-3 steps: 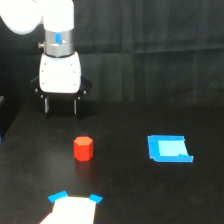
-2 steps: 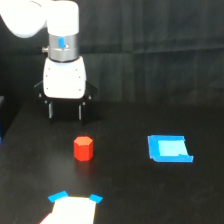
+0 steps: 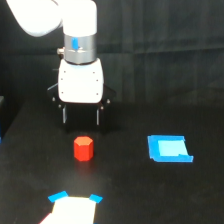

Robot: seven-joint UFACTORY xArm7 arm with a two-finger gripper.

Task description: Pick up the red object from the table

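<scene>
Released and empty, the end effector (image 3: 80, 121) hangs from the white arm (image 3: 65, 22) with its two dark fingers (image 3: 64, 115) pointing straight down and spread apart. Between them shows only the black background. The fingertips stand above the red block (image 3: 83, 148) in the exterior view, with a clear gap between them and its top; nothing touches it. How far the tips are above the surface (image 3: 125, 195) cannot be told from this one view.

That block, a short red-orange hexagonal piece, rests upright on the black surface, roughly in line below the gap between the fingers, a little toward the exterior view's left of centre. It looks narrower than the space between the fingers.

Well apart from it, toward the exterior view's right, lies a flat blue square piece (image 3: 170, 148) with a paler middle. Near the bottom edge, below the block and slightly to the exterior view's left, sits a pale patch (image 3: 70, 210) with blue corners, partly cut off by the frame edge.
</scene>
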